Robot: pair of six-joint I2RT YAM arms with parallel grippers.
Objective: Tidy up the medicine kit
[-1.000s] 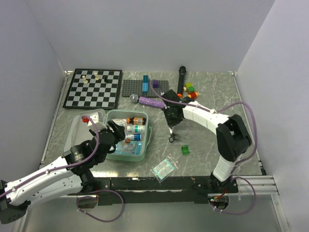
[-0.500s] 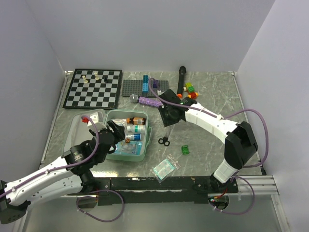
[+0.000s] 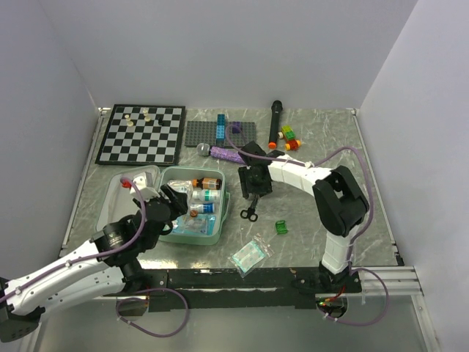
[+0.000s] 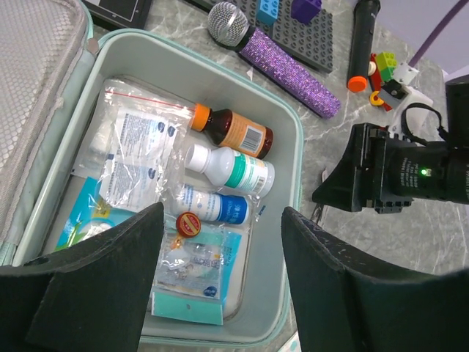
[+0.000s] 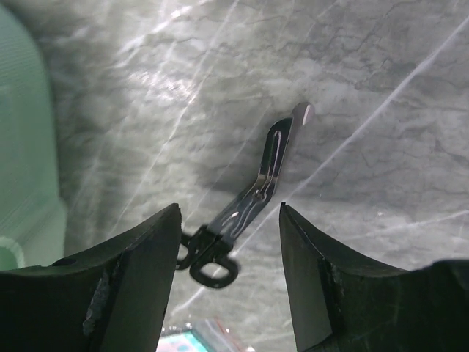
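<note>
Nearest, the left claw (image 4: 223, 293) hangs wide open and empty over the mint-green zip-up medicine kit (image 4: 299, 191), which lies open on the grey marbled table (image 3: 300, 246). The kit's shell is probably light and semi-stiff, and the lid's edge suits gripping. Beyond, the right claw (image 5: 227, 213) gapes empty above black-handled scissors (image 5: 267, 165).
</note>
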